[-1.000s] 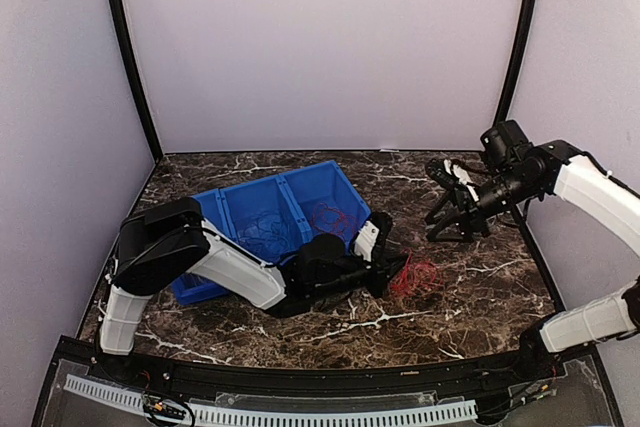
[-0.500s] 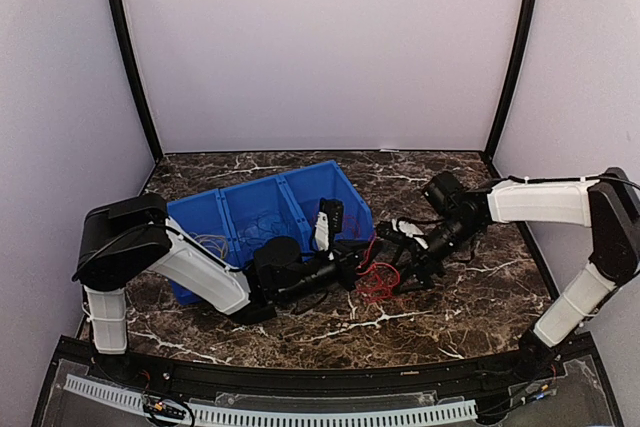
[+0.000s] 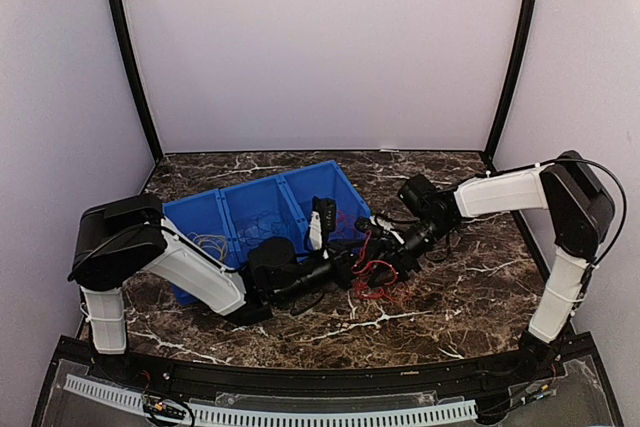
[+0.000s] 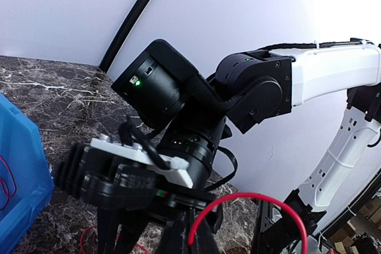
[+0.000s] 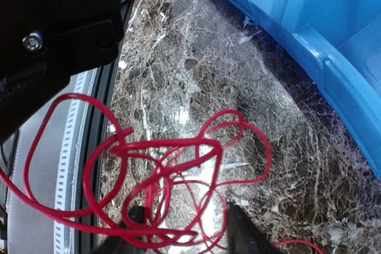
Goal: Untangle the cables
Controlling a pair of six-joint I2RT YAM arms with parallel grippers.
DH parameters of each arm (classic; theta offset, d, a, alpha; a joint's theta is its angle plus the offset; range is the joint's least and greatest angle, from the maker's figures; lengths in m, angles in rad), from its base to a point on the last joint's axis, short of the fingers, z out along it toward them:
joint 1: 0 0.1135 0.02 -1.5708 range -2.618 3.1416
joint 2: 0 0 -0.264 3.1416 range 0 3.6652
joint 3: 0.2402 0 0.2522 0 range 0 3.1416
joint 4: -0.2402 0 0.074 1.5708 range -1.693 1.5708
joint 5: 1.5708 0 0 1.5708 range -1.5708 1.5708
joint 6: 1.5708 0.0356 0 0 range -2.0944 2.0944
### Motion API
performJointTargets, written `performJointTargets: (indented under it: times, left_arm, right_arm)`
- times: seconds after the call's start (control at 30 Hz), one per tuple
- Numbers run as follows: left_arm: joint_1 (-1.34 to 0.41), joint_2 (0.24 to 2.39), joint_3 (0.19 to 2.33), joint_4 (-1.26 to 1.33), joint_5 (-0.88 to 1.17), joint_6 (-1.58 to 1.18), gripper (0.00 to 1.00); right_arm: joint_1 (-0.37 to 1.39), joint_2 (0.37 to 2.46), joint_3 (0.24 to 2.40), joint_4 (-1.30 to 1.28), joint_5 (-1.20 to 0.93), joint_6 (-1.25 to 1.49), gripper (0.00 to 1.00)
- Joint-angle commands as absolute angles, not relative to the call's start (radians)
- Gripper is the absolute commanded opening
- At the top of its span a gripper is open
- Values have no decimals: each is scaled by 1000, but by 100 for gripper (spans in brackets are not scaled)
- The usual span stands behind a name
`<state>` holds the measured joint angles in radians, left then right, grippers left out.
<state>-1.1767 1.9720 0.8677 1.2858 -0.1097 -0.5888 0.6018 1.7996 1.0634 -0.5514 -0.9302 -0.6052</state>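
Dark marble surface [image 3: 480,292] carries a blue bin [image 3: 300,187] left of centre. A red cable bunch [image 3: 375,277] sits just right of the bin, between both hands. The left hand [image 3: 356,268] is closed at the bunch's left edge; I cannot tell whether it pinches a strand. The right hand [image 5: 186,227] is half-wide, its fingers straddling the loops.

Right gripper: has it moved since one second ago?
Yes. The right gripper has moved left, away from the table's right side toward the blue bin, now at the red cable.
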Motion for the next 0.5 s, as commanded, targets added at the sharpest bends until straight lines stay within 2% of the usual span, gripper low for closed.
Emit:
performJointTargets:
  times: [0.0,0.07,0.17,0.3,0.47]
  left_arm:
    - [-1183,1909,851,1334,-111,-594,0]
    - [-1183,1903,849,1337,-109,-592,0]
    - [-1183,1866,842,1327,-98,-576,0]
    - [-1183,1682,852,1170,-54,-453,0]
    - [-1183,1330,919,769,-141,-207,0]
  right_arm:
    - [612,1828,1090,-513,-990,-539,27]
    - [612,1837,1088,-507,-966,-531,11]
    - [611,1835,1070,-501,-928,-521,3]
    - [611,1843,1050,-519,-890,-514,1]
    - [603,1896,1053,-538,-837,-512,2]
